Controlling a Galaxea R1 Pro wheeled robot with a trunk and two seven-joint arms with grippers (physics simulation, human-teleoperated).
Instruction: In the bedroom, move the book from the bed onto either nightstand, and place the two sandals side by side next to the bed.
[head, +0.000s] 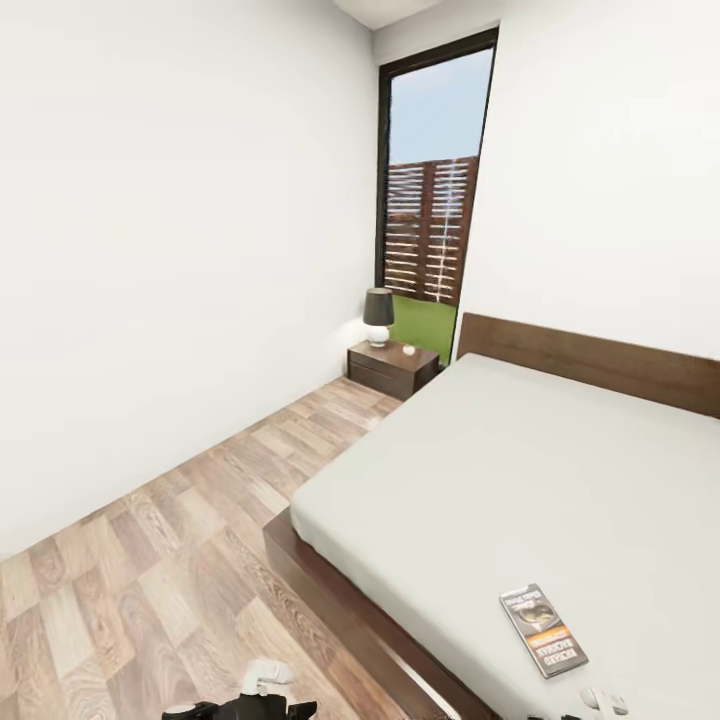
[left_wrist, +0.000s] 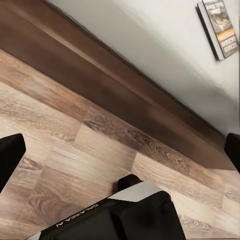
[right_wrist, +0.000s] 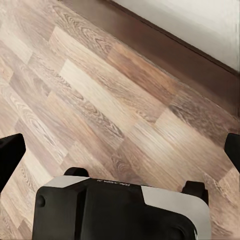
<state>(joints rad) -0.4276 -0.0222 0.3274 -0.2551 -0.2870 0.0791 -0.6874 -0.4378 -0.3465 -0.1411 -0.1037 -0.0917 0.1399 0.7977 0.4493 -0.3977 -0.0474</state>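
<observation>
Both your end effectors hang empty with fingers spread, the left end effector and the right end effector over the floor beside the bed. The book lies on the bed near its foot edge. I judge you are approaching it; next, reach over, then carry it to the nightstand beside the headboard.

Both arms hang low, pointing downward. The left gripper has its fingers spread wide with nothing between, and the right gripper is the same.
</observation>
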